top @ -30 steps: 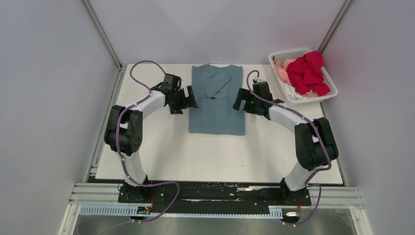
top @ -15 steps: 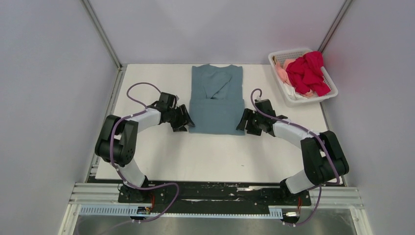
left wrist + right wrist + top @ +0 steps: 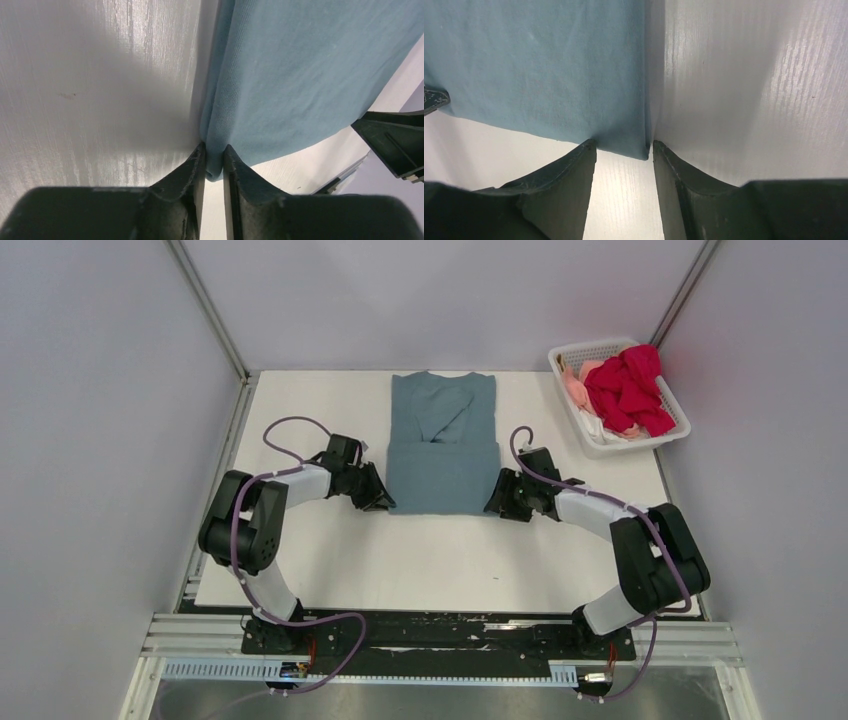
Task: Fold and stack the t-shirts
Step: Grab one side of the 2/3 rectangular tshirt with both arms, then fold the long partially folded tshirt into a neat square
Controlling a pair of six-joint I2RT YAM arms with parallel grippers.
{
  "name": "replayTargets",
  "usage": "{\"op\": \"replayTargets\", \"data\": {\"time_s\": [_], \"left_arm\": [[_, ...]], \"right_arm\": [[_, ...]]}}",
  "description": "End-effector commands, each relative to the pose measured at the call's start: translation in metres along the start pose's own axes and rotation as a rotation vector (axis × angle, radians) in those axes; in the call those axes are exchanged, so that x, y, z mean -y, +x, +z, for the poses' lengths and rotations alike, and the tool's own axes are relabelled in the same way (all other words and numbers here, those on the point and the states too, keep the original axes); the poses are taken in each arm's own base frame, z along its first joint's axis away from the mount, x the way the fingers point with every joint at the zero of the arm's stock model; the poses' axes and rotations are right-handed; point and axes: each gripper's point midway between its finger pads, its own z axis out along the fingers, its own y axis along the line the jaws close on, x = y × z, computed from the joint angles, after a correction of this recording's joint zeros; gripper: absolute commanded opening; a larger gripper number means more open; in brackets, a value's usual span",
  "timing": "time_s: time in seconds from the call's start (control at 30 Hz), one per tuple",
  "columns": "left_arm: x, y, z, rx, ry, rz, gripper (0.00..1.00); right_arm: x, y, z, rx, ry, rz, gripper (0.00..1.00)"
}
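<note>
White table [image 3: 330, 540], jaws at blue-grey shirt [image 3: 440, 475] corners

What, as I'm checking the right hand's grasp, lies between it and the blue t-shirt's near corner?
Nothing visible does. The right hand is open, and the corner of the blue t-shirt already lies between its fingertips on the white table.

pink t-shirt [image 3: 575, 388] largely under red t-shirt [image 3: 628, 390]
</note>
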Motion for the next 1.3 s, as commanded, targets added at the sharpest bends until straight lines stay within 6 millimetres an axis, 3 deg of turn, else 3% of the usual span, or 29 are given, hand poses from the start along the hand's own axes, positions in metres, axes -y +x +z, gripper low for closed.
{"op": "replayTargets", "data": {"time_s": [0.0, 0.1, 0.13, 0.27, 0.4, 0.5, 0.6, 0.8, 0.9, 1.0, 1.1, 1.27], "left_arm": [[-0.004, 0.009, 0.005, -0.026, -0.014, 0.000, 0.22], [-0.010, 0.011, 0.006, -0.023, -0.032, -0.004, 0.02], [-0.010, 0.012, 0.006, -0.026, -0.033, -0.003, 0.00], [-0.008, 0.012, 0.006, -0.028, -0.023, 0.001, 0.00], [-0.006, 0.012, 0.004, -0.019, -0.014, 0.003, 0.00], [0.000, 0.013, -0.001, -0.006, 0.013, 0.023, 0.00], [0.000, 0.023, -0.010, 0.001, 0.017, 0.049, 0.00], [0.001, 0.055, -0.052, 0.064, 0.050, 0.070, 0.00], [-0.005, 0.083, -0.072, 0.023, 0.046, 0.053, 0.00], [0.005, 0.100, -0.103, 0.059, 0.094, 0.104, 0.00], [0.003, 0.120, -0.131, 0.059, 0.091, 0.119, 0.00], [0.024, 0.139, -0.174, 0.087, 0.214, 0.121, 0.00]], "right_arm": [[0.000, -0.001, 0.002, 0.015, 0.001, 0.011, 0.48], [0.003, 0.000, 0.004, 0.015, 0.013, 0.005, 0.45], [0.003, 0.001, 0.005, 0.009, 0.012, 0.004, 0.44], [0.002, 0.009, 0.009, -0.019, -0.001, 0.005, 0.37], [-0.002, 0.012, 0.008, -0.024, -0.021, -0.012, 0.21], [-0.007, 0.012, 0.004, -0.024, -0.051, -0.037, 0.02], [-0.016, 0.020, -0.006, -0.044, -0.093, -0.079, 0.00], [-0.024, 0.069, -0.047, -0.147, -0.156, -0.159, 0.00], [-0.037, 0.090, -0.079, -0.205, -0.197, -0.248, 0.00], [-0.048, 0.111, -0.110, -0.279, -0.244, -0.314, 0.00], [-0.061, 0.128, -0.141, -0.333, -0.329, -0.365, 0.00], [-0.092, 0.137, -0.193, -0.369, -0.525, -0.397, 0.00]]}}
